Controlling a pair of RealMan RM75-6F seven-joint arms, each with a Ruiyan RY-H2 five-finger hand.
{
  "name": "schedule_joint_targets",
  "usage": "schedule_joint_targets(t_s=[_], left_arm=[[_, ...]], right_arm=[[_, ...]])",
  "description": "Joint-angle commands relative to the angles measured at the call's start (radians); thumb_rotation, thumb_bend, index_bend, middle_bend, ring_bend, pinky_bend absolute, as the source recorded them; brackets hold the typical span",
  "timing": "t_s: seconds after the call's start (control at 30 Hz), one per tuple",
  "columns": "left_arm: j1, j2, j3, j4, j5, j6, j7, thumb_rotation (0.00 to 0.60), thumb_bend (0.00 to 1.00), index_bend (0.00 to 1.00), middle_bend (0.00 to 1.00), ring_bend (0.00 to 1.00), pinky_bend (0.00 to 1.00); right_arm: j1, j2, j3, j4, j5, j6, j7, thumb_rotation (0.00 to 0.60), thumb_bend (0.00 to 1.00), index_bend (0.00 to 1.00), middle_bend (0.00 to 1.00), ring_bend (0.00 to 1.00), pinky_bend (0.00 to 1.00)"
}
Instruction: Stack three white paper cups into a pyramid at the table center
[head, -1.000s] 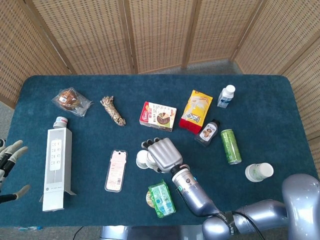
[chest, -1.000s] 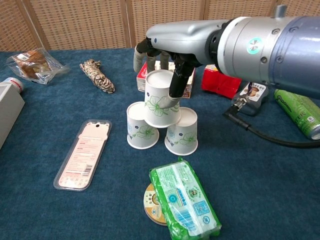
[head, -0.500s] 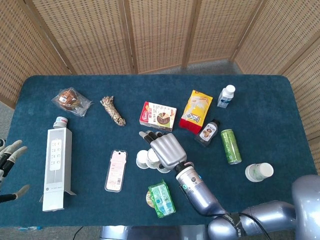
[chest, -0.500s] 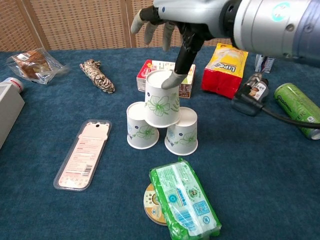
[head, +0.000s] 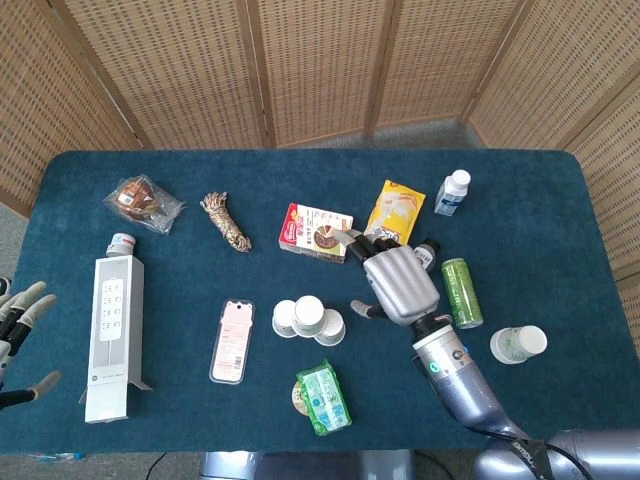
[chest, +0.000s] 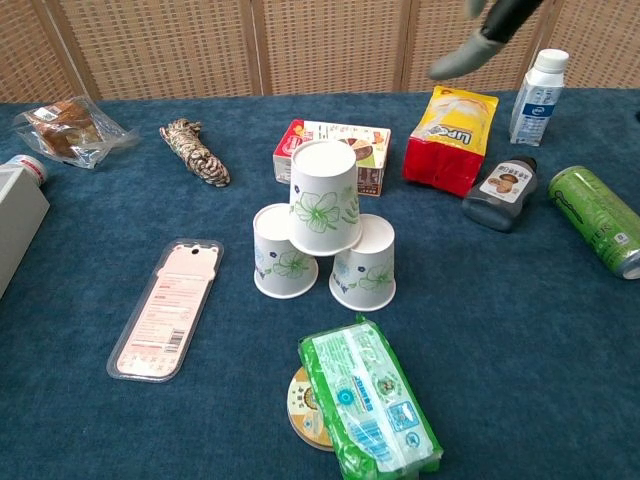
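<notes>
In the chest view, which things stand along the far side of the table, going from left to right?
Snack bag → rope bundle → flat box → yellow packet → white bottle.

I'm seeing a green can (head: 461, 292) lying by a dark bottle (head: 418, 264), a yellow snack bag (head: 393, 212), a green packet (chest: 374, 400) lying nearest me.

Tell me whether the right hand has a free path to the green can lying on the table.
Probably yes: the right hand is open, holds nothing, and hovers just beside the green can, with nothing over the can.
</notes>
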Motion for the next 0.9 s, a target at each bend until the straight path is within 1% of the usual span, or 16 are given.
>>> schedule_joint_targets(t_s=[0.03,0.13,0.2,0.3,0.47,0.53,0.67,0.77,0.9], left_arm=[[0.001,-0.004,0.000,-0.003,0.000,-0.001,0.010,0.600,0.28,0.00,0.00,0.00,0.00],[0.001,-0.010,-0.001,-0.005,-0.002,-0.003,0.028,0.600,0.28,0.00,0.00,0.00,0.00],[0.002,-0.013,-0.001,-0.008,-0.004,-0.004,0.037,0.600,0.28,0.00,0.00,0.00,0.00],[0.003,-0.018,-0.001,-0.012,-0.003,-0.004,0.054,0.600,0.28,0.00,0.00,0.00,0.00],[0.005,-0.026,-0.002,-0.014,-0.003,-0.002,0.075,0.600,0.28,0.00,0.00,0.00,0.00],[0.005,-0.030,-0.004,-0.014,-0.006,-0.003,0.085,0.600,0.28,0.00,0.00,0.00,0.00],[0.004,-0.040,-0.006,-0.012,-0.012,-0.005,0.104,0.600,0.28,0.00,0.00,0.00,0.00],[0.006,-0.051,-0.010,-0.007,-0.013,0.001,0.120,0.600,0.28,0.00,0.00,0.00,0.00],[0.012,-0.073,-0.018,0.018,-0.002,0.027,0.121,0.600,0.28,0.00,0.00,0.00,0.00]], right_arm=[[-0.088,0.076,-0.033,0.057,-0.106,0.023,0.120,0.600,0.11,0.12,0.19,0.18,0.28],[-0.145,0.107,-0.065,0.115,-0.192,0.052,0.184,0.600,0.08,0.11,0.12,0.07,0.13],[-0.180,0.116,-0.086,0.156,-0.244,0.075,0.225,0.600,0.07,0.11,0.09,0.05,0.08],[-0.236,0.123,-0.118,0.228,-0.304,0.099,0.301,0.600,0.07,0.11,0.09,0.04,0.07],[-0.303,0.118,-0.153,0.328,-0.355,0.114,0.404,0.600,0.05,0.10,0.09,0.04,0.07],[-0.328,0.110,-0.169,0.370,-0.376,0.111,0.470,0.600,0.05,0.10,0.09,0.03,0.07],[-0.376,0.097,-0.183,0.454,-0.395,0.127,0.548,0.600,0.04,0.10,0.09,0.02,0.05],[-0.414,0.100,-0.181,0.483,-0.384,0.148,0.562,0.600,0.04,0.10,0.05,0.00,0.02],[-0.470,0.115,-0.176,0.474,-0.365,0.185,0.567,0.600,0.04,0.09,0.01,0.00,0.00]])
